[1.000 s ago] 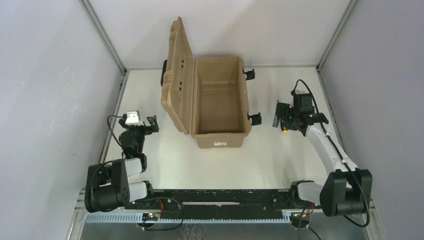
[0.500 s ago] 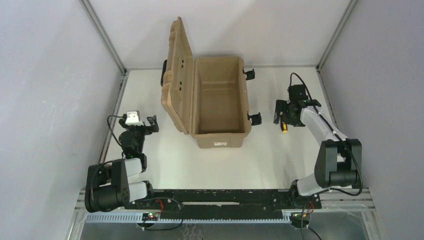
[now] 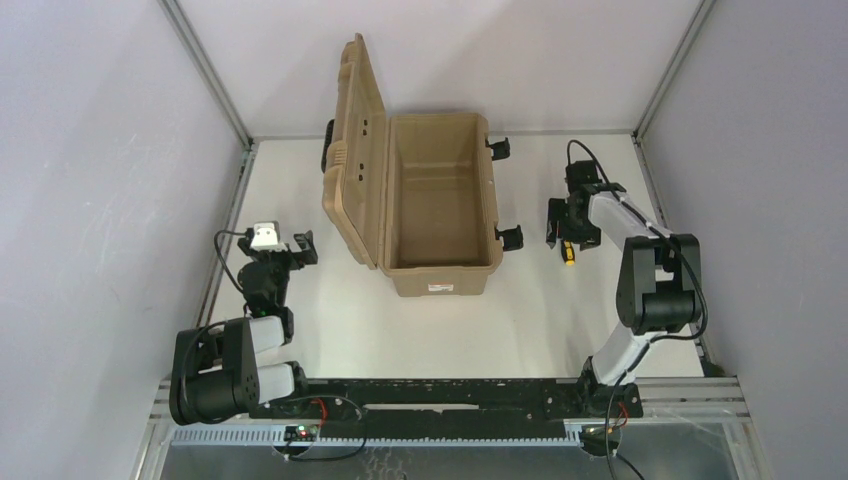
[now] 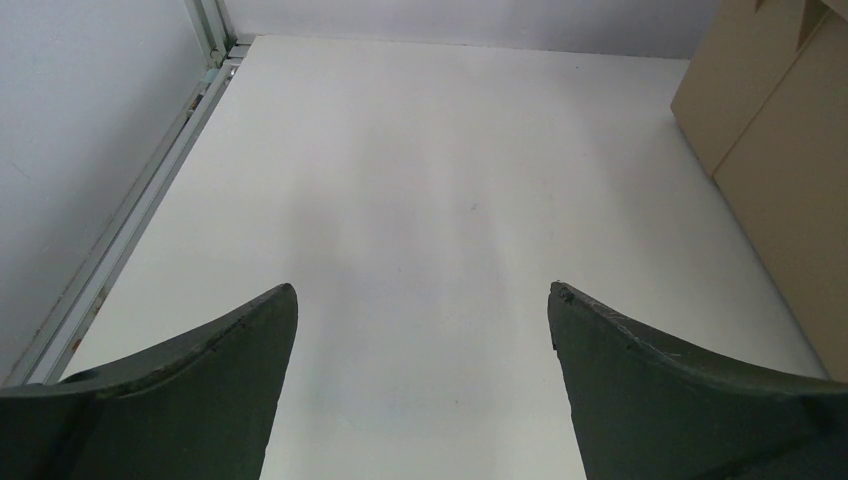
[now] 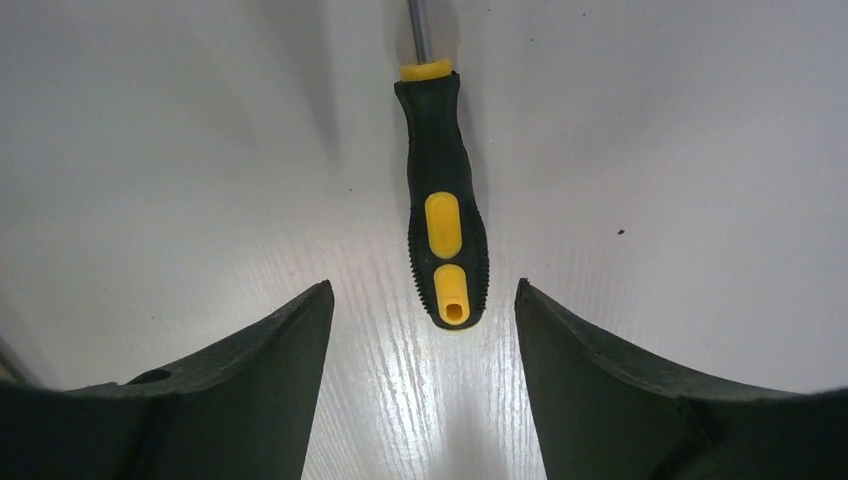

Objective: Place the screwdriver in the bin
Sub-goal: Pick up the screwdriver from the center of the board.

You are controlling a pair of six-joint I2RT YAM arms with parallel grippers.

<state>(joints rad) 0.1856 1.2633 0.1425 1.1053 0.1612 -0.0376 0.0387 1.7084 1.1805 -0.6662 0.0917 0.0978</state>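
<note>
The screwdriver [image 5: 443, 200], with a black-and-yellow handle, lies flat on the white table to the right of the bin; it also shows in the top view [image 3: 568, 257]. My right gripper [image 5: 422, 285] is open and low over it, with the butt of the handle between the fingertips and untouched; the gripper also shows in the top view [image 3: 562, 225]. The tan bin [image 3: 440, 280] stands open at the table's middle, its ribbed lid [image 3: 355, 150] raised on the left. My left gripper [image 3: 300, 245] is open and empty, left of the bin.
Black latches [image 3: 511, 237] stick out from the bin's right side, near the right gripper. The bin's tan wall [image 4: 790, 150] is at the right edge of the left wrist view. Grey walls and metal rails [image 3: 243, 150] enclose the table.
The right arm has folded up and its wrist has swung toward the back of the table; its gripper stays over the screwdriver. The left arm has not moved.
</note>
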